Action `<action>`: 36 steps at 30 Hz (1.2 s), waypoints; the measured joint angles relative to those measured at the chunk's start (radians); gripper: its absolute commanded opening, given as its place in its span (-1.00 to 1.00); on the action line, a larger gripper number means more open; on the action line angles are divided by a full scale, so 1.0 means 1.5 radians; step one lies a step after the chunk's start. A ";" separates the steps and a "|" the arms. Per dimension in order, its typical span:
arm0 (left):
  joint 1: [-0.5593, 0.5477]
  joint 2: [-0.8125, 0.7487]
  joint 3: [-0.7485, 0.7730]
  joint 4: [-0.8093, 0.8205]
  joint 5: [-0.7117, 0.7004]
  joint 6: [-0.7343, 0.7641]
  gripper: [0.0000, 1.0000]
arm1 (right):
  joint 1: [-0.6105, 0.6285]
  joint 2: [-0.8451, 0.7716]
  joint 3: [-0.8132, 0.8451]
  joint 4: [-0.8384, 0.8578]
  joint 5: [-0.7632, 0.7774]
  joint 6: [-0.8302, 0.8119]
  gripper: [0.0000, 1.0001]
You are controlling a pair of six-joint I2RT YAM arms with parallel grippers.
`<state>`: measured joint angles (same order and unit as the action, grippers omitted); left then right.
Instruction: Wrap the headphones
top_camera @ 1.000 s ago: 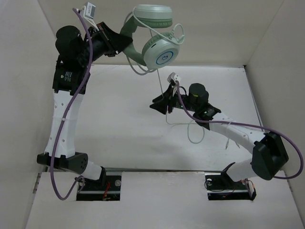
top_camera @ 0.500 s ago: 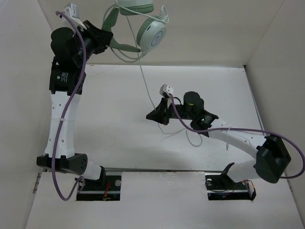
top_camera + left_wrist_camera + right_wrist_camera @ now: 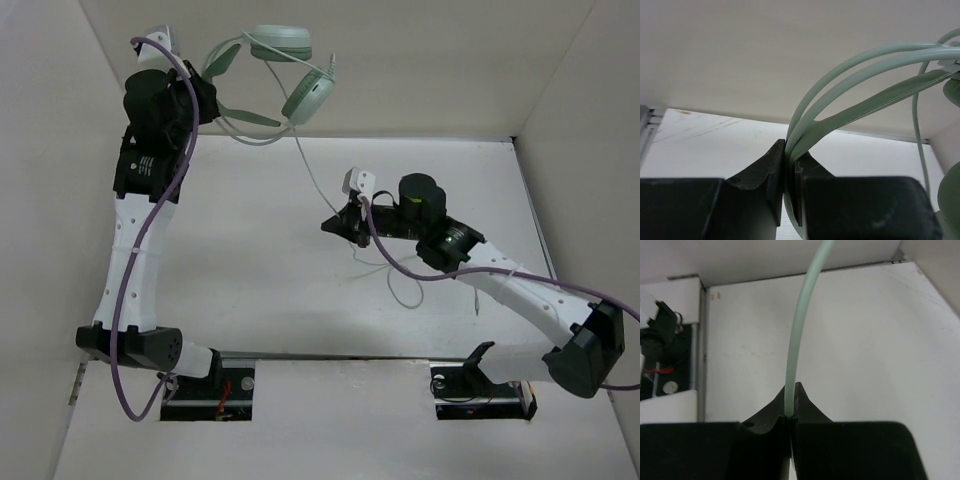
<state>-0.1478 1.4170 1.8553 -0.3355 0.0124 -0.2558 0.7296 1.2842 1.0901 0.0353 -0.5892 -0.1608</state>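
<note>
Top view: headphones [image 3: 308, 98] aloft at upper centre of the frame, in front of the back wall [image 3: 450, 60] and clear of the counter [image 3: 230, 260]. One earcup [image 3: 282, 43] uppermost, the other lower right. At upper left, left tool [image 3: 207, 97] clamped on the headband [image 3: 245, 115]. Thin cable [image 3: 308, 175] hanging from the upper earcup down to the right tool [image 3: 338, 222] at centre frame, then on in a loose loop toward lower right, over the counter.

Left wrist view: tool closed on the headband [image 3: 865, 107], pinched between the dark fingers [image 3: 772, 170] at lower centre and arching away to upper right. Cable at the right edge, running downward.

Right wrist view: tool [image 3: 791, 390] clamped on the cable [image 3: 800, 315], with nothing but that strand in the gap. Cable rising in a gentle curve to the top of the frame, pale counter behind.
</note>
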 measured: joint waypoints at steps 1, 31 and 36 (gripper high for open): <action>-0.003 0.000 -0.006 0.002 -0.019 0.012 -1.00 | 0.008 -0.003 0.017 -0.025 0.011 -0.029 -1.00; -0.221 -0.033 -0.251 -0.022 -0.162 0.285 -1.00 | 0.052 0.182 0.373 -0.094 0.627 -1.049 -0.89; -0.239 -0.057 -0.260 -0.028 -0.130 0.288 -1.00 | 0.033 0.184 0.375 -0.087 0.625 -1.049 -0.68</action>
<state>-0.5056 1.3308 1.4654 -0.3782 -0.1825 0.1761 0.7784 1.5608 1.6531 -0.0959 0.3489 -1.7348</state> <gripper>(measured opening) 0.076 0.145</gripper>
